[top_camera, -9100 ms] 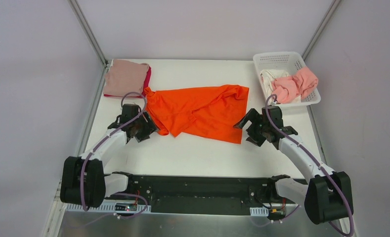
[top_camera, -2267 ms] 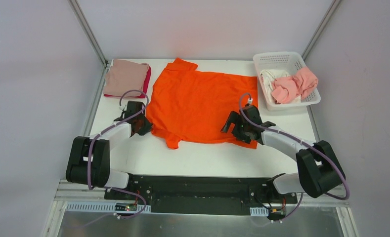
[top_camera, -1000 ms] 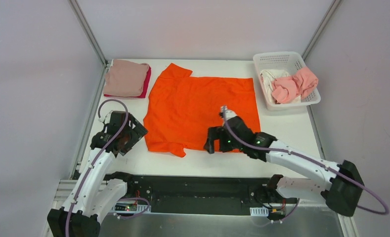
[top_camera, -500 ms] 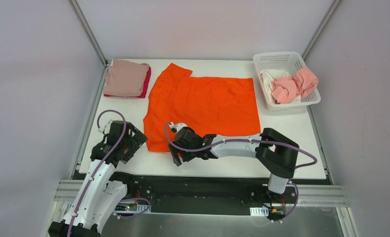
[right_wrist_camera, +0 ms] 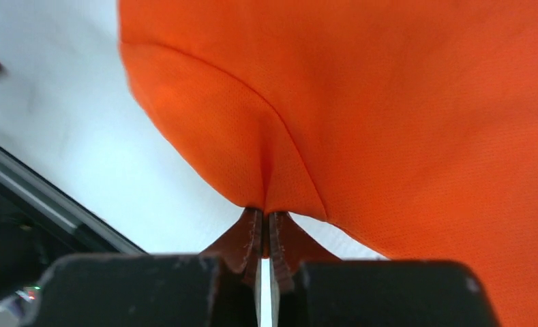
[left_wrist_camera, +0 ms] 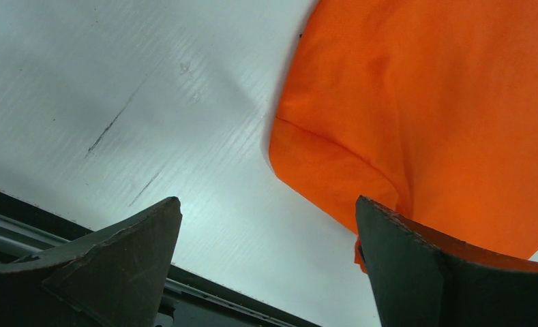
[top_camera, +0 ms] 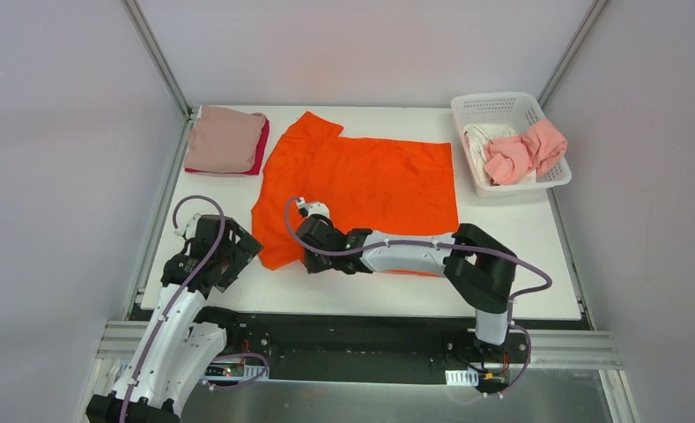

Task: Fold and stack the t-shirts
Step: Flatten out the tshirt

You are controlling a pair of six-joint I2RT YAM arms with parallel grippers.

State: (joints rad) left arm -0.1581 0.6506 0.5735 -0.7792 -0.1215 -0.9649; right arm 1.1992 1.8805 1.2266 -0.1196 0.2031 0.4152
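Right tool (right_wrist_camera: 266, 228) is closed on a small peak of cloth at the near-left margin of the orange t-shirt (top_camera: 361, 181); the right wrist view shows the fabric drawn up into a pinch between the two fingers, with almost no gap between them. Right arm reaches low across the near edge of the shirt, from 5 o'clock toward 7 o'clock. Left tool (left_wrist_camera: 266, 208) is spread wide and holds nothing; it sits over bare surface (top_camera: 520, 229) at about 8 o'clock from the shirt's centre, and its wrist view shows the shirt's near-left corner lying ahead of the fingers. Whether its right-hand finger touches the cloth cannot be told. Orange t-shirt lies spread out and mostly flat across the middle of the surface, with one sleeve pointing to 11 o'clock and light wrinkling across the body. Dusty pink t-shirt (top_camera: 225, 139) lies folded at the 10 o'clock corner, on top of a crimson t-shirt (top_camera: 263, 141), of which only the right-hand edge shows. White lattice basket (top_camera: 502, 104) stands at 2 o'clock, just beside the orange shirt's far-right corner; inside it a crumpled salmon pink t-shirt (top_camera: 524, 150) rests on a white t-shirt (top_camera: 477, 141).
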